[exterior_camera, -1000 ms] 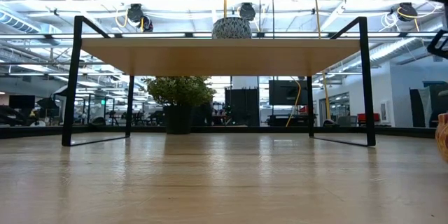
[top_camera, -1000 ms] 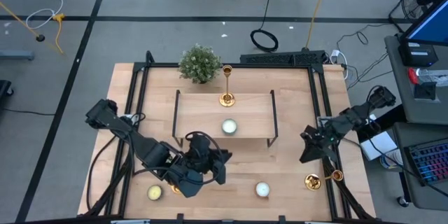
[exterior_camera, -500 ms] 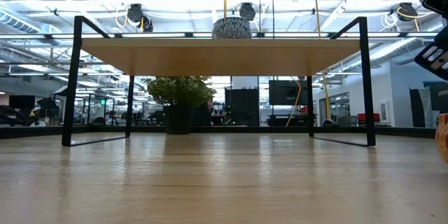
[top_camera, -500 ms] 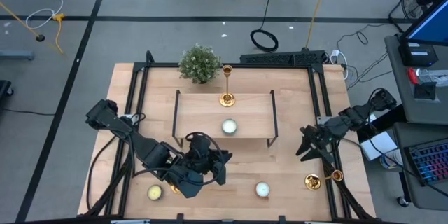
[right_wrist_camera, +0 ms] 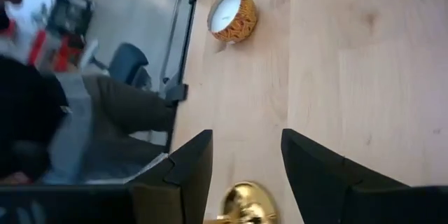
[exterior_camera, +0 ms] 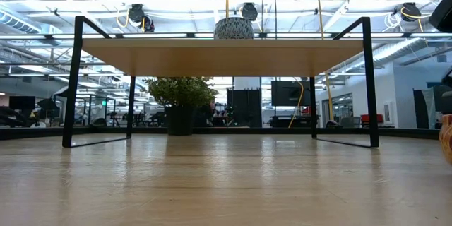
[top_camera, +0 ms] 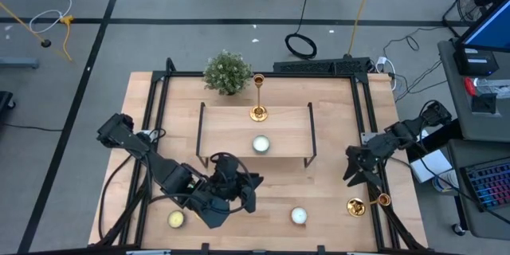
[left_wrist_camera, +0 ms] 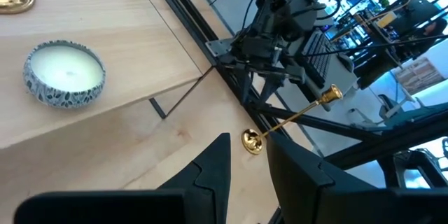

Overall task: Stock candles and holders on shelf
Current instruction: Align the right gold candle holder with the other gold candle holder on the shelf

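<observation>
Shelf (top_camera: 283, 139) — pale matt wood; holders (top_camera: 258, 111) — glossy gold metal.

— Where do my eyes sit?

— One looks straight down from high up and sees the whole table (top_camera: 335, 183). One sits low, right at table height, and looks across under the shelf (exterior_camera: 226, 55) into the room.

— And my wrists?

— Each one looks past my own jaws, close to the wood. My left wrist and the high eye both see the gold holder (left_wrist_camera: 290, 117) standing by the table's right edge (top_camera: 368, 203).
</observation>
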Controlling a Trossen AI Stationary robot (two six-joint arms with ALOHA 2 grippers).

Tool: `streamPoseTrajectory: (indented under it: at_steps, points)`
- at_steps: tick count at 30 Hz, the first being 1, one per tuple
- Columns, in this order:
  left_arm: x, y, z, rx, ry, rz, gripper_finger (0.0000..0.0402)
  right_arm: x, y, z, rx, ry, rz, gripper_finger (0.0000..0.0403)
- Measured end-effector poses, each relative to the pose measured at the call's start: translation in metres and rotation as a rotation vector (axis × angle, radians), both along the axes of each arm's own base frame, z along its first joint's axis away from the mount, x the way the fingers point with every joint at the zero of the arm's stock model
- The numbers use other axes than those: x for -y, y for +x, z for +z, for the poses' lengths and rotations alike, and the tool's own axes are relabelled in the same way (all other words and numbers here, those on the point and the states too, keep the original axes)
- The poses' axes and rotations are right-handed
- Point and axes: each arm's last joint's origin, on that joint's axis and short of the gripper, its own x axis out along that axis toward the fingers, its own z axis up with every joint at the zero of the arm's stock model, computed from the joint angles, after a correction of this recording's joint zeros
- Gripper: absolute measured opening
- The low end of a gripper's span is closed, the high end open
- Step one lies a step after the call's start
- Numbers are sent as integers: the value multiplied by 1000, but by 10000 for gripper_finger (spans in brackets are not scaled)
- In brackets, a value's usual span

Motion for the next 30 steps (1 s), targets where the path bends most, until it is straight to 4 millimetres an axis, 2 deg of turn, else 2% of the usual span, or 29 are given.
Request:
streamPoseTrajectory:
  at_steps: [4, 10, 21, 30]
  points:
    - [-2, 1, 0, -2, 8, 2, 97, -1, -1, 0, -161, 151, -63, 169]
    - [-2, 1, 0, -9, 24, -5, 97, -4, -4, 1, -529, 435, -154, 169]
    - [7, 1, -2, -14, 74, -39, 97, -7, -11, 1, -834, 554, -68, 169]
    - [29, 14, -27, -11, 100, -51, 97, -8, -11, 5, -932, 625, -77, 169]
